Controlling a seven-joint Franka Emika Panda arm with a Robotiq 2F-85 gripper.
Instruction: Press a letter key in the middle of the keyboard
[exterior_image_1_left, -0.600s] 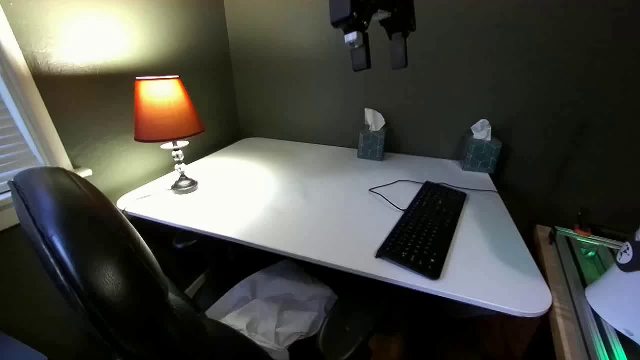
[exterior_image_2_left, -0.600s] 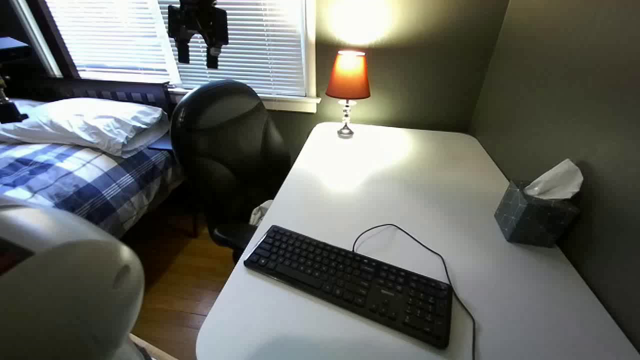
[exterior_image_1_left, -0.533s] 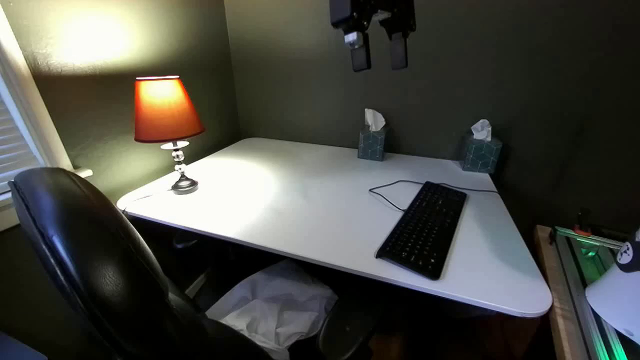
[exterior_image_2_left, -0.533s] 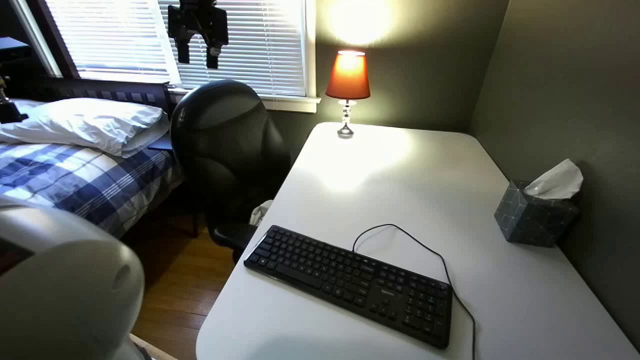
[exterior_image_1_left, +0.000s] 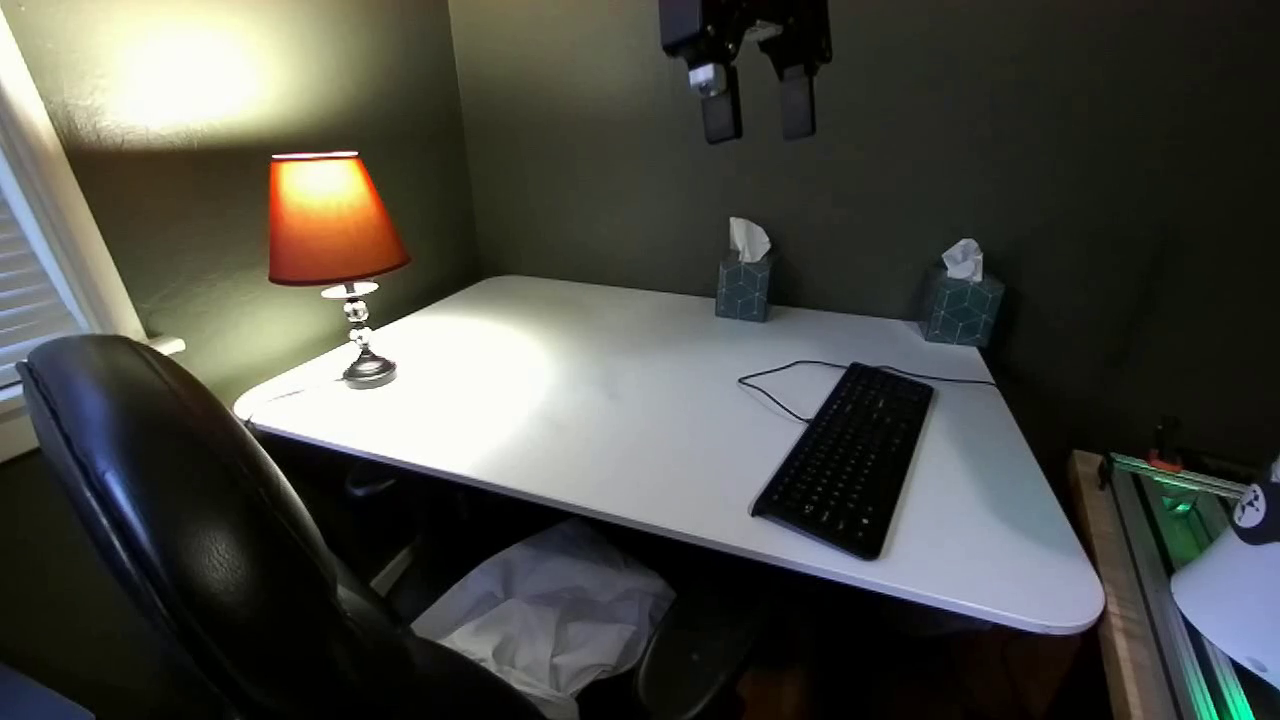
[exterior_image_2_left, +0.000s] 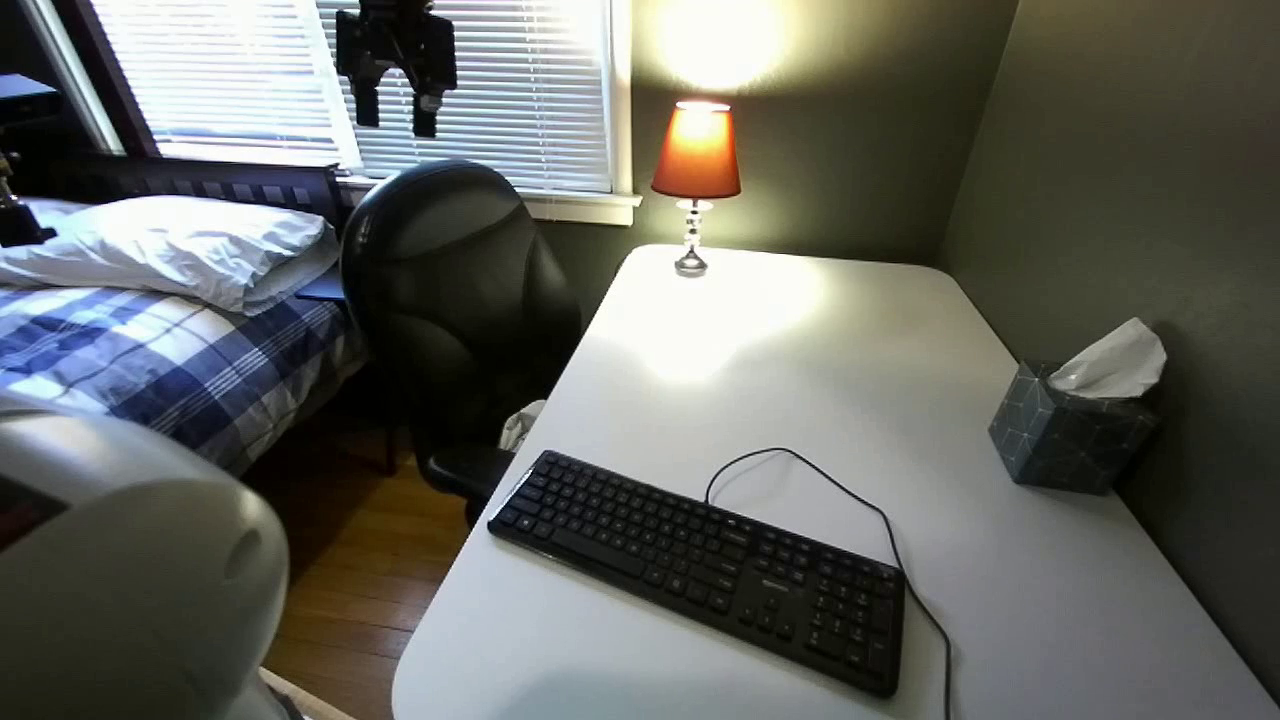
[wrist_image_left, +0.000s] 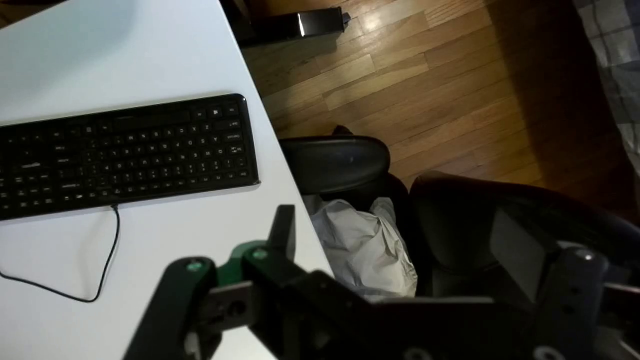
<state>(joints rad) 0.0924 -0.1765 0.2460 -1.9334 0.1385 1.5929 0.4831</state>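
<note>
The keyboard (exterior_image_1_left: 850, 455) is flat, black and long. It lies near the right end of the white desk (exterior_image_1_left: 620, 370), with a thin cable running from its back edge. It shows whole in both exterior views (exterior_image_2_left: 690, 570); in the wrist view (wrist_image_left: 125, 150) its letter keys show at the left, and its number-pad end is cut off. My gripper (exterior_image_1_left: 760, 130) hangs high in the air, fingers pointing down and apart, with nothing between them. It shows near the top in an exterior view (exterior_image_2_left: 396, 124) and along the bottom in the wrist view (wrist_image_left: 400, 235). It is well away from the keyboard.
A lit orange lamp (exterior_image_1_left: 335, 220) stands at the desk's far end. Two tissue boxes (exterior_image_1_left: 743, 288) (exterior_image_1_left: 963, 308) stand along the wall. A black chair (exterior_image_2_left: 450, 290) with a white bag (wrist_image_left: 360, 240) stands at the desk's long edge. A bed (exterior_image_2_left: 180, 340) is beyond.
</note>
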